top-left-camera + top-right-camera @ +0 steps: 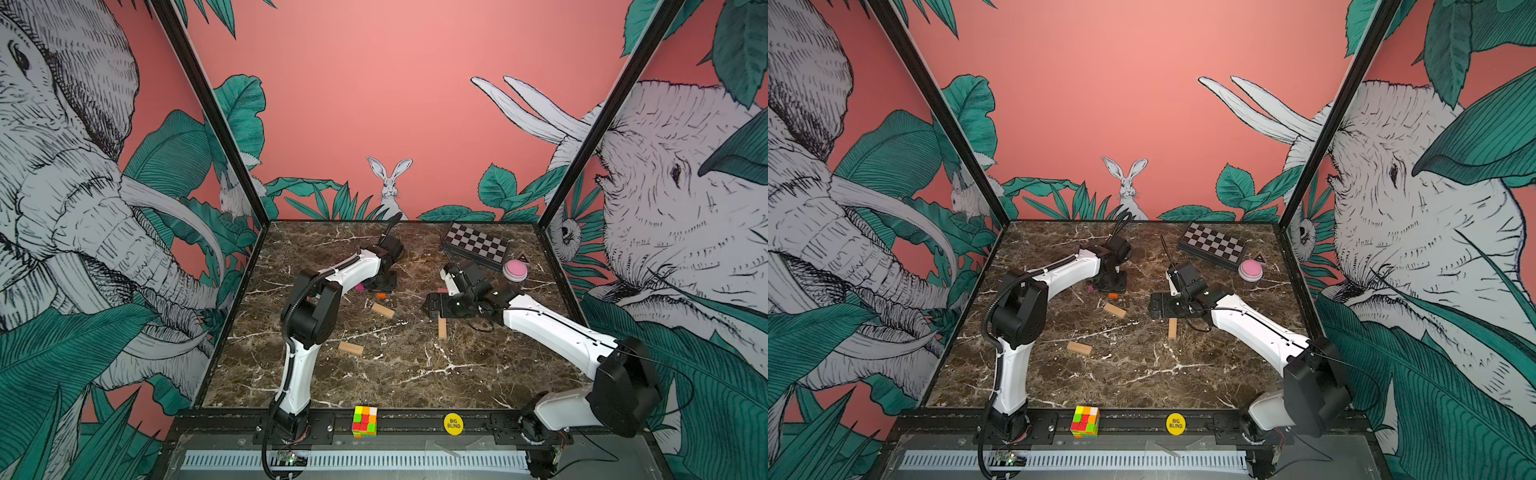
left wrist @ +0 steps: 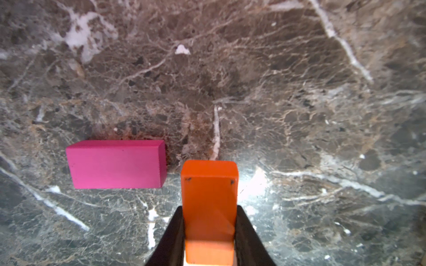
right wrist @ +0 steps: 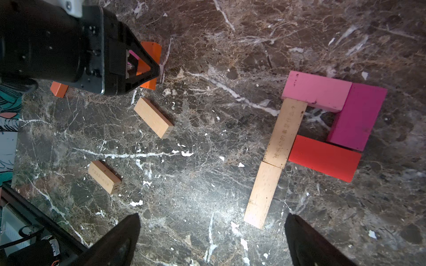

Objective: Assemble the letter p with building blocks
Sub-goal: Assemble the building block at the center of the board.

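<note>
My left gripper (image 2: 209, 207) is shut on an orange block (image 2: 208, 184), held flat just above the marble beside a magenta block (image 2: 116, 164) lying flat. In the right wrist view, two tan blocks (image 3: 284, 133) lie end to end as a stem. A pink block (image 3: 317, 89), a magenta block (image 3: 357, 117) and a red block (image 3: 323, 157) form a loop against its upper part. My right gripper (image 3: 212, 216) hangs open and empty above the stem's lower end. Two loose tan blocks (image 3: 153, 117) (image 3: 104, 176) and a second orange block (image 3: 59, 89) lie apart.
A checkered box (image 1: 476, 245) and a pink dome button (image 1: 515, 270) sit at the back right. On the front rail stand a puzzle cube (image 1: 365, 422) and a yellow disc (image 1: 453, 424). Walls enclose the marble table (image 1: 415, 374) on three sides.
</note>
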Controlling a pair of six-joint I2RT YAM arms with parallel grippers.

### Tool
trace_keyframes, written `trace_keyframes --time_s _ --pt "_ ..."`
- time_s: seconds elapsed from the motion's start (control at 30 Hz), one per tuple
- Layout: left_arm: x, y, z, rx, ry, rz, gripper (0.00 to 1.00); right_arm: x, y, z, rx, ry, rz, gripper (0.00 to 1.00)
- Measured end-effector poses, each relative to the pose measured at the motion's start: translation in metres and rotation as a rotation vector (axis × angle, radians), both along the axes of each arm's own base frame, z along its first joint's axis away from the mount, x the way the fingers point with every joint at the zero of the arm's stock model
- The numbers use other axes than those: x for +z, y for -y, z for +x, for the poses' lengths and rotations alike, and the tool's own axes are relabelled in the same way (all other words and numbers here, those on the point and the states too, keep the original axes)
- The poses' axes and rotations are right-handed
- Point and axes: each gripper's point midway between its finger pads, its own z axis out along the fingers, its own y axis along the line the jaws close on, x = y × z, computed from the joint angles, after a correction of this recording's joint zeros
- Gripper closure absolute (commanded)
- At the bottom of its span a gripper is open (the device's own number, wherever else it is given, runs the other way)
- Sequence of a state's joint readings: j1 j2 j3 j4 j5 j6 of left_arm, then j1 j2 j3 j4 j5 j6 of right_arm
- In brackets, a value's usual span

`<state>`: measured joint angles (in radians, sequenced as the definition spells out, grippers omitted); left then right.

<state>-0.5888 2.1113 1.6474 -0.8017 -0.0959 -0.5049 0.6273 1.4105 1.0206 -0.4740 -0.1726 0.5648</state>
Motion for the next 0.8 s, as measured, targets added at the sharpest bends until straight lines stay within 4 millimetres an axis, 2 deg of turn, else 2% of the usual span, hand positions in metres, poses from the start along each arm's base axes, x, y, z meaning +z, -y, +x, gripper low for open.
trace_keyframes --time_s 0.23,0.4,0.6,0.8 --pt "-0.019 -0.005 -0.021 -0.016 -0.054 0.037 0.84 0.0 -0.001 0.0 0.0 0.001 0.009 0.02" --pt "-0.02 -0.005 -0.029 -0.025 -0.047 0.041 0.85 0.001 -0.002 0.001 -0.001 0.002 0.013 0.02" --pt "-0.021 -0.019 -0.053 -0.014 -0.07 0.055 0.84 0.0 -0.003 0.001 0.0 -0.004 0.016 0.02" --pt "-0.016 -0.019 -0.049 -0.009 -0.063 0.065 0.84 -0.005 -0.006 0.0 0.006 -0.02 0.021 0.02"
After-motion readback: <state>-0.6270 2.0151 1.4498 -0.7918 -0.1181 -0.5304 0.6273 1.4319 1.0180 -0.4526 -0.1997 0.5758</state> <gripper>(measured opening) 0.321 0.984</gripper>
